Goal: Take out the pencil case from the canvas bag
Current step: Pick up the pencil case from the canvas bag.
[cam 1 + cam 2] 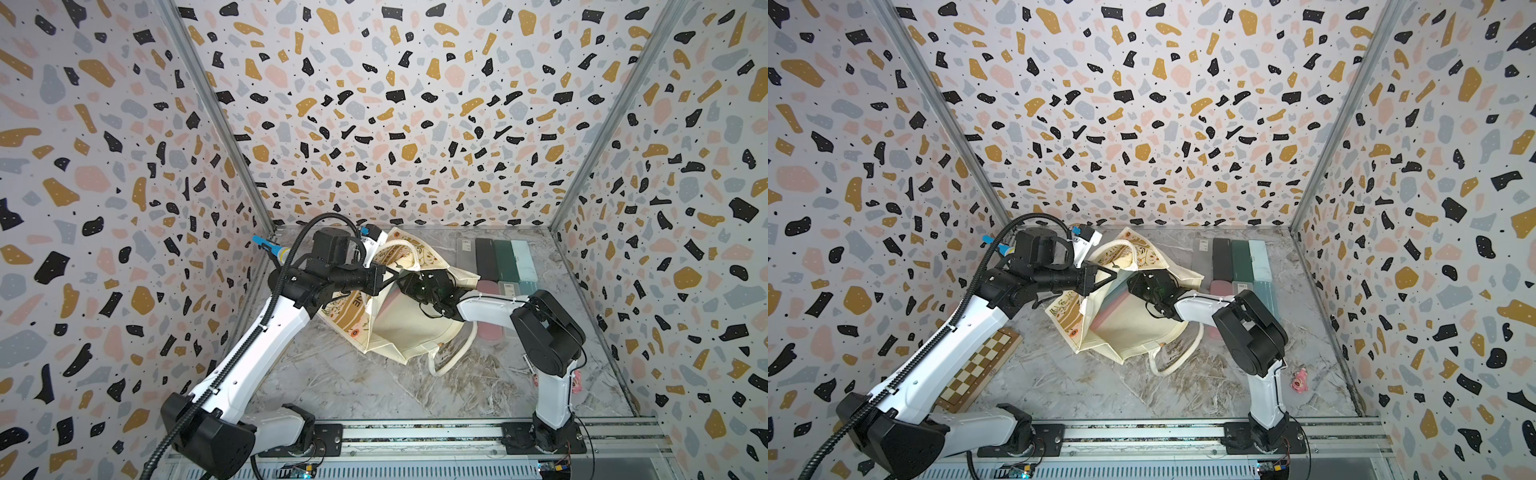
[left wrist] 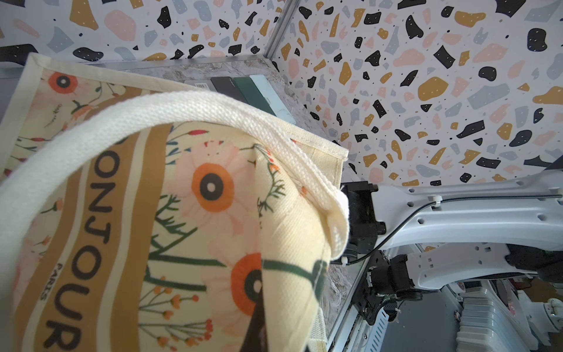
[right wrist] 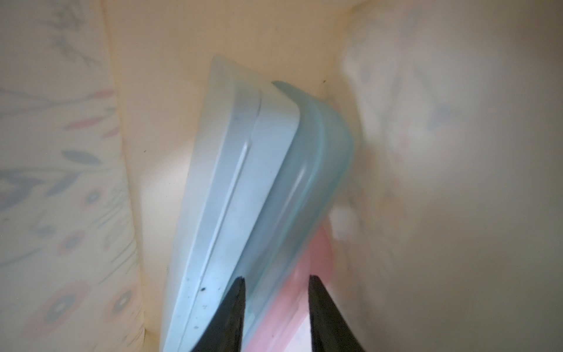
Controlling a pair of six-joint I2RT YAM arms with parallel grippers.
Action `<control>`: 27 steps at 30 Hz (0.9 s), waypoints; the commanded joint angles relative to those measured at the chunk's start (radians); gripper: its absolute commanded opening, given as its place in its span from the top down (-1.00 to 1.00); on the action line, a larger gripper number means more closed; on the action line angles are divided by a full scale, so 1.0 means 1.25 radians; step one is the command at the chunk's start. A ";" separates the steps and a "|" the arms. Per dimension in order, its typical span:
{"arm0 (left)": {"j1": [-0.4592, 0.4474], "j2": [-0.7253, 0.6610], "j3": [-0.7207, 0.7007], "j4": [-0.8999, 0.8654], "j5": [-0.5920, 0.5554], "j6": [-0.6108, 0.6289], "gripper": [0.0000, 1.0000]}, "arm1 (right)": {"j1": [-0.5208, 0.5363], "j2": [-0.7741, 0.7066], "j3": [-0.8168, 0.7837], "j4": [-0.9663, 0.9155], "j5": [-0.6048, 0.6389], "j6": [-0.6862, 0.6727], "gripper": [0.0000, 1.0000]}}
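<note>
- While the left hand (image 1: 390,275) is closed tight on the rim of the canvas bag (image 1: 409,332) and holds its mouth lifted, the right hand (image 3: 277,304) is deep inside the bag.
- Its two fingers (image 3: 236,311) stand apart, one on each side of the near edge of the teal pencil case (image 3: 307,170). Whether they already press on it, I cannot tell.
- This case lies inside the bag, straight ahead of the right hand. It touches a pale pencil case (image 3: 240,183) on one side, and a pink pencil case (image 3: 318,259) also shows between the fingers.
- First risk, as I judge it: the three cases are packed close, so the fingers may pinch two together. They may also take only a thin edge, and the smooth plastic slides out during the pull.
- Second risk: a finger catches the cloth, and the whole bag drags over the tabletop (image 1: 353,386).
- Third risk: if the left hand loses the rim, the mouth falls on the right hand and blocks the way out.
</note>
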 commanded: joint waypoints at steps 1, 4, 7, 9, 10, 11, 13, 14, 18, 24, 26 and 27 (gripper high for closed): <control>-0.007 -0.045 0.030 -0.024 0.045 0.023 1.00 | -0.028 -0.069 0.001 0.002 0.068 -0.026 0.37; -0.008 -0.041 0.028 -0.026 0.036 0.029 1.00 | -0.020 -0.089 -0.006 -0.003 0.087 -0.043 0.43; -0.007 -0.038 0.028 -0.028 0.028 0.030 1.00 | -0.014 -0.097 -0.008 -0.004 0.097 -0.057 0.48; -0.007 -0.037 0.027 -0.028 0.019 0.032 1.00 | -0.011 -0.100 -0.008 -0.008 0.100 -0.062 0.50; -0.007 -0.037 0.027 -0.029 0.014 0.032 1.00 | -0.011 -0.100 -0.008 -0.011 0.102 -0.063 0.51; -0.007 -0.037 0.027 -0.031 0.009 0.032 1.00 | -0.010 -0.100 -0.009 -0.012 0.103 -0.063 0.52; -0.007 -0.036 0.027 -0.036 -0.004 0.034 1.00 | -0.009 -0.100 -0.008 -0.019 0.104 -0.061 0.52; -0.007 -0.036 0.027 -0.037 -0.012 0.034 1.00 | -0.007 -0.100 -0.008 -0.028 0.106 -0.057 0.53; -0.007 -0.035 0.028 -0.043 -0.053 0.036 1.00 | 0.003 -0.096 0.011 -0.088 0.127 -0.069 0.54; -0.007 -0.033 0.025 -0.044 -0.087 0.044 1.00 | 0.041 -0.091 0.050 -0.243 0.220 -0.103 0.42; -0.007 -0.029 0.023 -0.039 -0.080 0.041 1.00 | 0.040 -0.094 0.038 -0.237 0.233 -0.110 0.28; -0.007 -0.026 0.023 -0.037 -0.076 0.040 1.00 | 0.038 -0.095 0.037 -0.235 0.235 -0.112 0.21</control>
